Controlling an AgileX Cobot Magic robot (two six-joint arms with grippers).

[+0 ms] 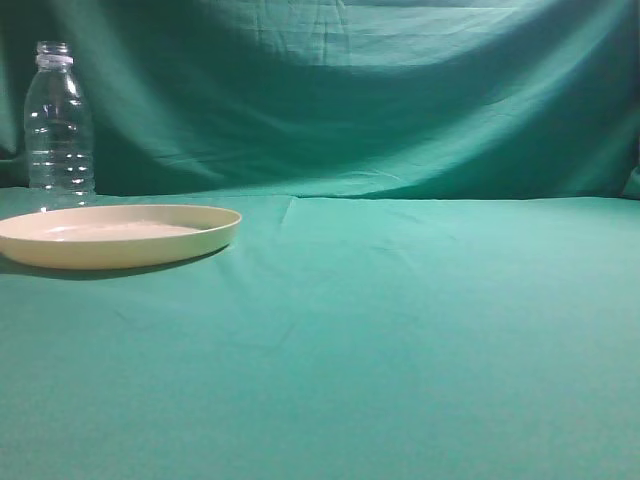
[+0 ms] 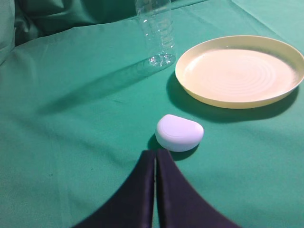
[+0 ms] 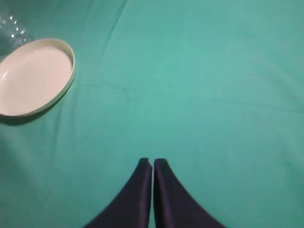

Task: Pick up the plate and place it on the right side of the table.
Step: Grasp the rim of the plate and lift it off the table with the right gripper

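The cream-yellow plate [image 1: 115,234] lies flat on the green table [image 1: 400,320] at the far left. It also shows in the left wrist view [image 2: 240,71] at the upper right and in the right wrist view [image 3: 31,76] at the upper left. My left gripper [image 2: 156,153] is shut and empty, above the cloth short of the plate. My right gripper [image 3: 152,162] is shut and empty over bare cloth, well to the right of the plate. Neither gripper shows in the exterior view.
A clear plastic bottle [image 1: 58,125] stands upright just behind the plate, also seen in the left wrist view [image 2: 156,31]. A small white rounded case [image 2: 179,132] lies on the cloth just ahead of my left fingertips. A green backdrop [image 1: 350,90] hangs behind the table.
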